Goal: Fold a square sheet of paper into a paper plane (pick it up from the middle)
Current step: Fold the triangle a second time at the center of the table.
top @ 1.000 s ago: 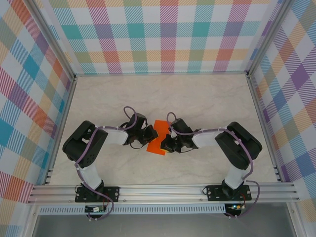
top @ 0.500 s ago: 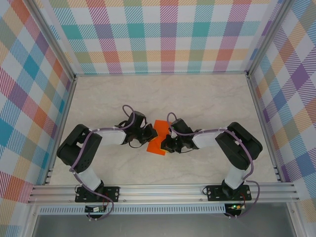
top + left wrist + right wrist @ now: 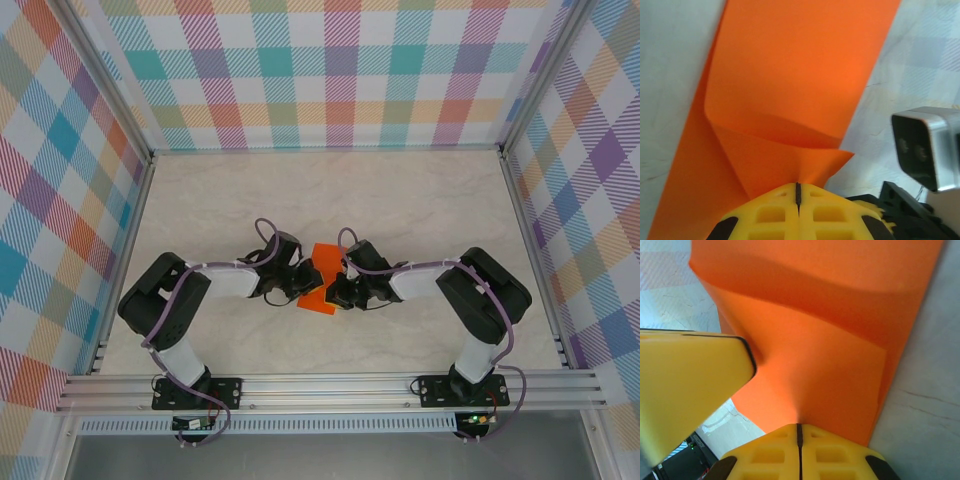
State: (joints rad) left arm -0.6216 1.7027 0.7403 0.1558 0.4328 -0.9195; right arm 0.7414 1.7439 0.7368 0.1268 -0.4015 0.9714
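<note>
A folded orange sheet of paper (image 3: 320,292) lies at the middle of the table between both grippers. In the left wrist view the orange paper (image 3: 790,75) shows a long strip with a raised triangular flap running into my left gripper (image 3: 798,186), whose yellow jaws are shut on that flap. My right gripper (image 3: 799,426) is shut too, and the paper (image 3: 830,340) puckers where it meets the jaw seam. From above, the left gripper (image 3: 306,279) and right gripper (image 3: 336,291) face each other, almost touching across the paper.
The marble-look table (image 3: 400,200) is ringed by plaid walls and an aluminium rail (image 3: 330,385) at the near edge. A yellow finger of the left gripper (image 3: 690,385) crowds the right wrist view; the right wrist's camera housing (image 3: 925,150) stands close by in the left wrist view.
The left arm's elbow swung outward, and its gripper slid a little nearer over the paper, covering more of it. The right arm held still.
</note>
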